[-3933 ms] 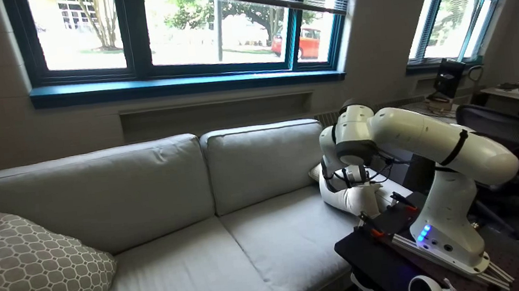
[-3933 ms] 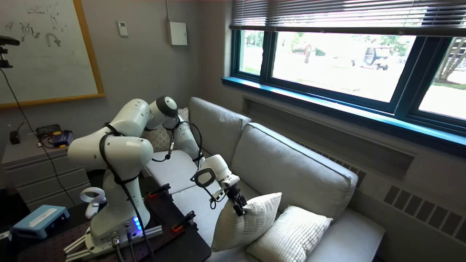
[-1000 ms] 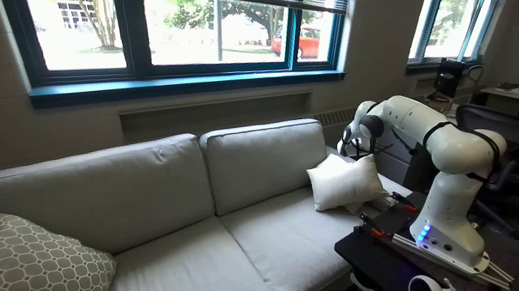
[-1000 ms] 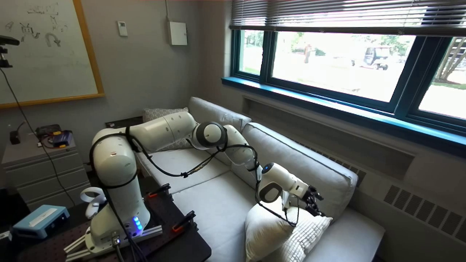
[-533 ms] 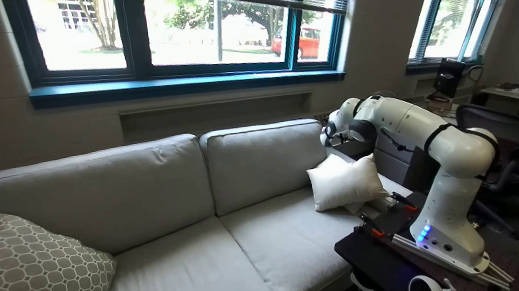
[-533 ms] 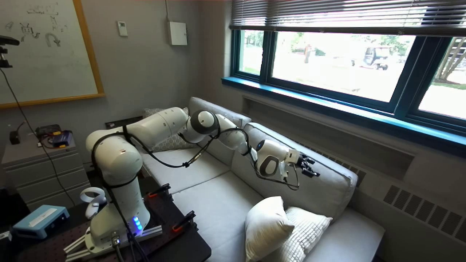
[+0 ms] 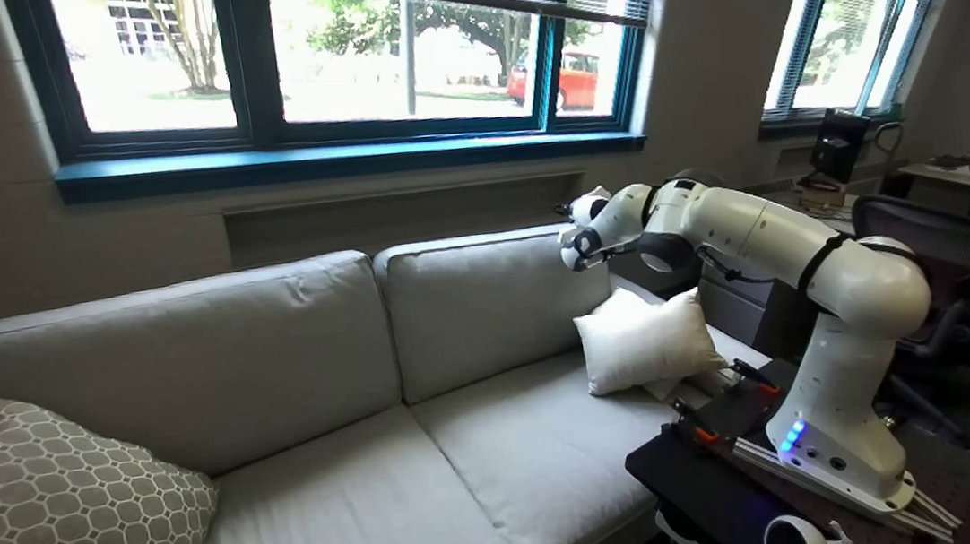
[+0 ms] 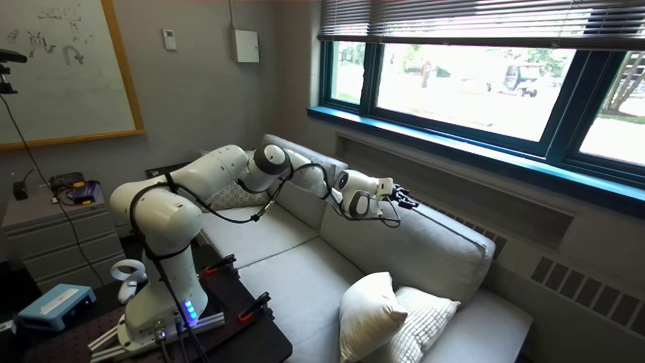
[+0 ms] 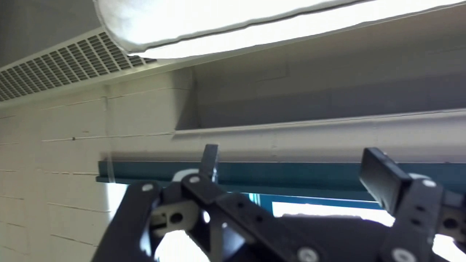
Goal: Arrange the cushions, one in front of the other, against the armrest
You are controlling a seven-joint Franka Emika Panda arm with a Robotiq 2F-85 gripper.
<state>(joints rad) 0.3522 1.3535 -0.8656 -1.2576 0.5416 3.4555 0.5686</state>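
Two cream-white cushions stand at one end of the sofa, in both exterior views. The smooth front cushion (image 8: 370, 315) is upright and slightly tilted, overlapping the ribbed rear cushion (image 8: 428, 315). In an exterior view the rear one shows only as a corner (image 7: 621, 301) behind the front cushion (image 7: 646, 345). The light grey armrest (image 8: 496, 322) lies beyond the rear cushion, which leans towards it; their contact is hidden. My gripper (image 8: 407, 196) is up at the top of the sofa's back, apart from both cushions. In the wrist view the gripper (image 9: 293, 163) stands wide open with nothing between its fingers.
The sofa's back cushion (image 8: 403, 237) is just below the gripper, with the wall and blue windowsill (image 9: 291, 178) ahead. A grey lattice-patterned cushion (image 7: 70, 523) lies at the far sofa end. The robot's black table (image 8: 262, 333) carries clamps near the sofa seat.
Earlier the gripper was at the front cushion's upper edge; that cushion now stands closer to the rear one, released. Over the last second the arm rose away from the cushions, towards the sofa's back.
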